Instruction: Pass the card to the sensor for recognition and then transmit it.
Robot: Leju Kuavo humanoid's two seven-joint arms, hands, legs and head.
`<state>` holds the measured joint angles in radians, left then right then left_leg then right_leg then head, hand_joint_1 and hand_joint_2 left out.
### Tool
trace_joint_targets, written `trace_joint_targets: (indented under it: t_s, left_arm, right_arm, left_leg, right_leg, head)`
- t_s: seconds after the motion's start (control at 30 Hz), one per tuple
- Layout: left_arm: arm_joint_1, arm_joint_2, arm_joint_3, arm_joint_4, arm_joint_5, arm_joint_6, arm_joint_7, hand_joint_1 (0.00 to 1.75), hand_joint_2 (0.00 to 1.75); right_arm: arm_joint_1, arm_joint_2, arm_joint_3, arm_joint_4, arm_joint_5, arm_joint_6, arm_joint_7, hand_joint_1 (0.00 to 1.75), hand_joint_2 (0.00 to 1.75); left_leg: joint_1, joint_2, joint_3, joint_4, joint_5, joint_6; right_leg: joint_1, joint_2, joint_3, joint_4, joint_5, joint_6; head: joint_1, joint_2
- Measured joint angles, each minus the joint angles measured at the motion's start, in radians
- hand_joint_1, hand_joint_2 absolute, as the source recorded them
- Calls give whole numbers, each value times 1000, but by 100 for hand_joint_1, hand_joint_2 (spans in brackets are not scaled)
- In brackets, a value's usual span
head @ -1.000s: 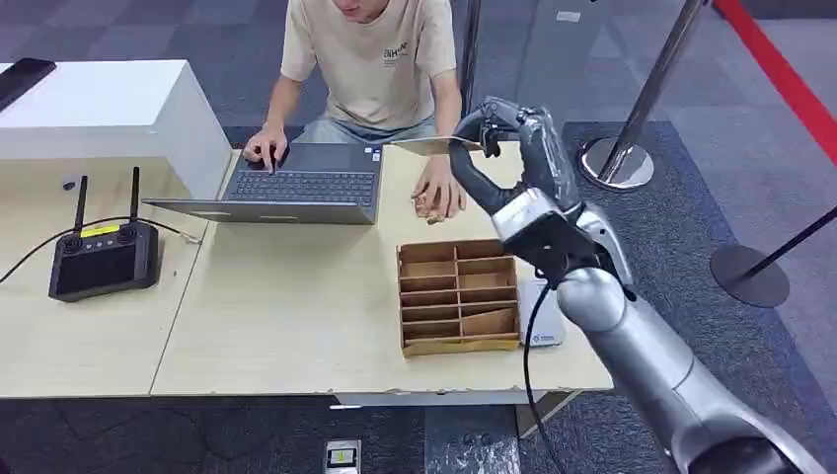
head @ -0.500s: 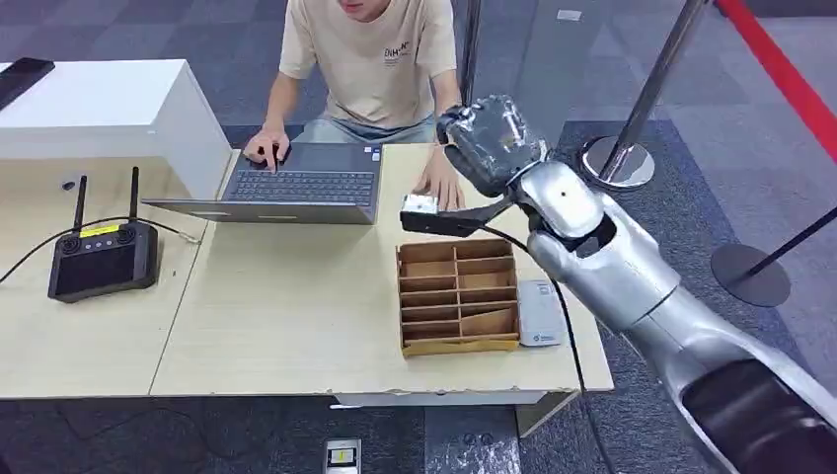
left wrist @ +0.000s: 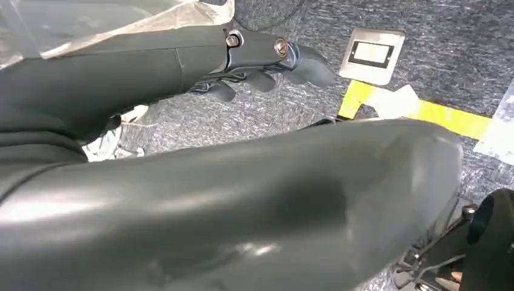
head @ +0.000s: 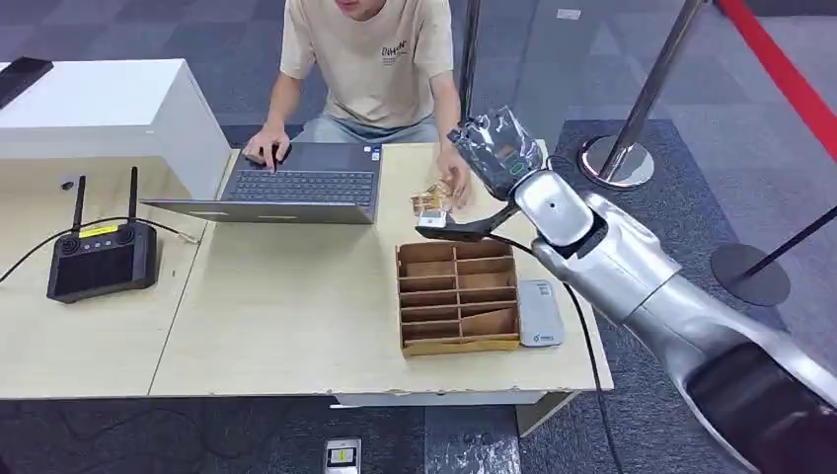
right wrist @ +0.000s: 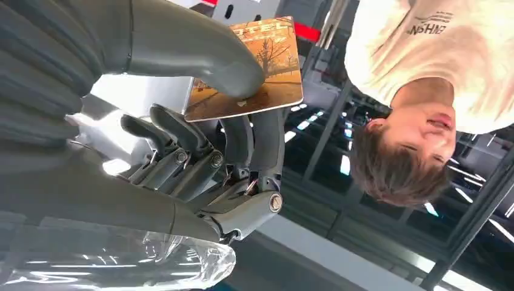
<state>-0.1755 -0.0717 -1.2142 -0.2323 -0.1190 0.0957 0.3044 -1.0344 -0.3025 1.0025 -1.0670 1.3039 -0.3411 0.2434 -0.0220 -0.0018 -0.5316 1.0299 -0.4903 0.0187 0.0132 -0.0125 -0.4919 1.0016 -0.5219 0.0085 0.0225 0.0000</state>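
Observation:
An orange-brown card (right wrist: 254,66) printed with a tree picture is pinched between my right hand's (right wrist: 206,151) thumb and its dark fingers. From the head view the card (head: 426,200) is hidden by my right hand, raised behind the wooden divider box (head: 459,296), its wrist wrapped in clear plastic. A flat grey sensor pad (head: 540,313) lies to the right of the box. A person's hand (head: 457,184) is close beside some orange things on the table; whether it touches them I cannot tell. My left hand (left wrist: 260,66) hangs over the floor holding nothing.
A person in a beige shirt (head: 370,59) sits behind the table with one hand on an open laptop (head: 296,188). A black remote controller with two antennas (head: 102,259) lies at the left, a white cabinet (head: 109,114) behind it. Barrier posts (head: 642,109) stand at the right.
My right hand has turned over in its raised pose behind the box, still holding the card. The person's hand has shifted.

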Motion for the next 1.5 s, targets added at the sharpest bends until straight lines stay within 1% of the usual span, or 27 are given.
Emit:
trace_joint_targets:
  t_s: [0.23, 0.57, 1.07, 1.1, 1.13, 1.23, 1.4, 1.43, 1.5]
  left_arm:
    - [0, -2, 0, 0, -2, -9, -1, 0, 0]
    - [2, -5, 0, 0, -3, -14, -2, 0, 0]
    - [5, -8, 0, 0, -3, -15, -6, 0, 0]
    - [5, -8, 0, 0, -3, -16, -6, 0, 0]
    - [5, -8, 0, 0, -3, -16, -6, 0, 0]
    - [5, -8, 0, 0, -3, -14, -5, 0, 0]
    - [6, -8, 0, 0, -3, -11, 3, 0, 0]
    - [6, -8, 0, 0, -3, -11, 4, 0, 0]
    - [7, -8, 0, 0, -2, -11, 6, 0, 0]
  right_arm:
    - [1, 5, 13, 46, 33, -43, 6, 175, 175]
    - [7, 27, 13, 94, 52, -72, 4, 175, 175]
    - [35, 27, 10, 124, 48, -84, 8, 175, 175]
    - [39, 27, 9, 126, 48, -87, 10, 93, 175]
    - [44, 27, 6, 128, 48, -96, 17, 0, 175]
    - [61, 26, -6, 132, 50, -126, 26, 0, 175]
    - [85, 26, -21, 136, 48, -149, 27, 0, 175]
    - [89, 27, -24, 138, 46, -152, 27, 0, 0]
    - [99, 28, -31, 140, 39, -159, 27, 0, 0]
  left_leg:
    - [0, 0, 0, 0, 0, 0]
    - [0, 0, 0, 0, 0, 0]
    - [0, 0, 0, 0, 0, 0]
    - [0, 0, 0, 0, 0, 0]
    - [0, 0, 0, 0, 0, 0]
    - [0, 0, 0, 0, 0, 0]
    - [0, 0, 0, 0, 0, 0]
    - [0, 0, 0, 0, 0, 0]
    - [0, 0, 0, 0, 0, 0]
  right_leg:
    - [0, 0, 0, 0, 0, 0]
    - [0, 0, 0, 0, 0, 0]
    - [0, 0, 0, 0, 0, 0]
    - [0, 0, 0, 0, 0, 0]
    - [0, 0, 0, 0, 0, 0]
    - [0, 0, 0, 0, 0, 0]
    - [0, 0, 0, 0, 0, 0]
    - [0, 0, 0, 0, 0, 0]
    - [0, 0, 0, 0, 0, 0]
  head:
    - [0, 0]
    - [0, 0]
    - [0, 0]
    - [0, 0]
    - [0, 0]
    - [0, 0]
    - [0, 0]
    - [0, 0]
    - [0, 0]
